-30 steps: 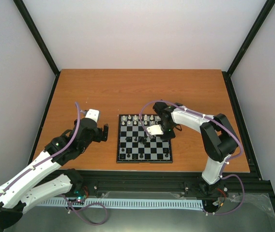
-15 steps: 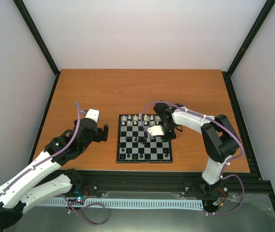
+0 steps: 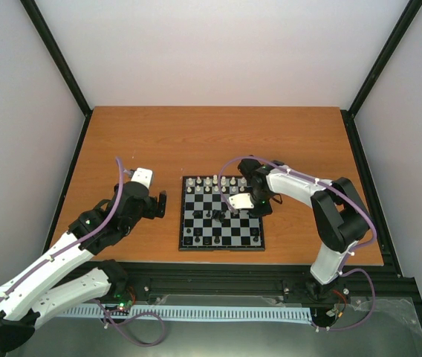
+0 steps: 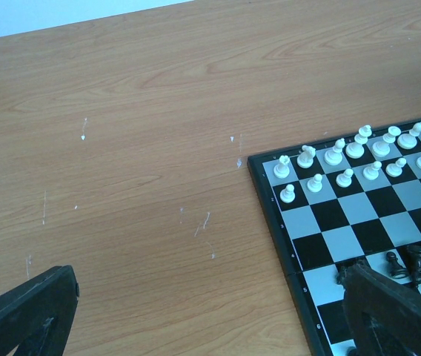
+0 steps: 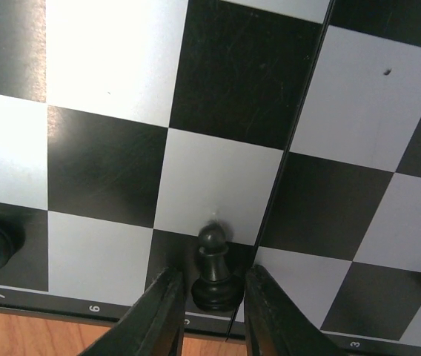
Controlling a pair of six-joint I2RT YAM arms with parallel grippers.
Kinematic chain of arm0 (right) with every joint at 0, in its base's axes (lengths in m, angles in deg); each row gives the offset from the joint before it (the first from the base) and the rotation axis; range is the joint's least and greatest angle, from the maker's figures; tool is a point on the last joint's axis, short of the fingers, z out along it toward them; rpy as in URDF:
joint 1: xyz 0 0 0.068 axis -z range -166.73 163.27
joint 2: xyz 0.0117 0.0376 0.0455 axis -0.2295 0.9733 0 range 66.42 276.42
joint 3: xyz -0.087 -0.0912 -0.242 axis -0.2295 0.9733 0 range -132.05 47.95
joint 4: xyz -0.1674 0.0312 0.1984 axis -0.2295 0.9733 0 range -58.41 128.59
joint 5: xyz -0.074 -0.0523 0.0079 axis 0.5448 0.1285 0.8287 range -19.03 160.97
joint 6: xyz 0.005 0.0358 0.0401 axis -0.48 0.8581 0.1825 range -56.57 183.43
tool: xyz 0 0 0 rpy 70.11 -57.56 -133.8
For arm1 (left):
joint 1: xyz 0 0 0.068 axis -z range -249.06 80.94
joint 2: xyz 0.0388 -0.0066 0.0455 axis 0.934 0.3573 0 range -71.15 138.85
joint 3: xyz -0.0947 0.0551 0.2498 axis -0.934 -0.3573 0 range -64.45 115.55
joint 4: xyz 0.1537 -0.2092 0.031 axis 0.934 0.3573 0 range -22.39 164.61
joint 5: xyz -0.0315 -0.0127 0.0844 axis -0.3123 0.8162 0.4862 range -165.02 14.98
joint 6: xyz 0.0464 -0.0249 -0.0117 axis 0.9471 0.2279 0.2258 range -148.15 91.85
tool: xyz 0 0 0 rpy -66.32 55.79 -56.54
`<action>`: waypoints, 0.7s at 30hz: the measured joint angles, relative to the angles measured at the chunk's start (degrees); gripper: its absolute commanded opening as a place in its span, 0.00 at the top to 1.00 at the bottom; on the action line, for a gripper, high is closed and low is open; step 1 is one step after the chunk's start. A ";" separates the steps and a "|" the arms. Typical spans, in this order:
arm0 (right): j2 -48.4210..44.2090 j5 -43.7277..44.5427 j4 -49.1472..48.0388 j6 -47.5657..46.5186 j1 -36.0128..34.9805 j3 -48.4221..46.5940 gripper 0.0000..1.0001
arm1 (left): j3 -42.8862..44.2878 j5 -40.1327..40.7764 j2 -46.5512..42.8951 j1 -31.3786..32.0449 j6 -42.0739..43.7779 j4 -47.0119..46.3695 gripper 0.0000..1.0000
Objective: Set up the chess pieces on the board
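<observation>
Warm orange-brown wood grain right across the bench [image 3: 159, 141], flecked with a few pale scuffs. The board [image 3: 233, 227] shows black and silver-grey checks inside a thin black rim, tiny pale numerals along its edge. White pieces [image 4: 355, 148] gleam creamy, black pieces [image 4: 418, 261] glossy and dark. One black pawn [image 5: 212, 271] on a black square, framed by the black right pincer [image 5: 210, 297]. Left pincer [image 4: 210, 319] black too. Left arm [image 3: 47, 275] and right arm [image 3: 293, 182] white with black joints, purple cables [image 3: 118, 186] looping, walls [image 3: 218, 52] pale grey, frame posts [image 3: 55, 56] black

Left gripper [image 4: 210, 315] gapes; right gripper [image 5: 212, 288] narrowed (not fully closed)
</observation>
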 measured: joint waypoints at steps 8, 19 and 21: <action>-0.02 -0.76 -0.20 1.33 0.26 0.20 0.79 | -0.02 0.00 0.02 0.00 0.00 -0.02 0.00; -0.70 -2.32 -1.57 4.57 0.48 0.98 0.97 | -0.04 0.00 0.02 0.00 0.00 -0.02 0.00; -1.27 -2.97 -1.97 5.29 0.57 1.53 0.97 | -0.04 0.00 0.13 0.00 0.00 -0.02 0.00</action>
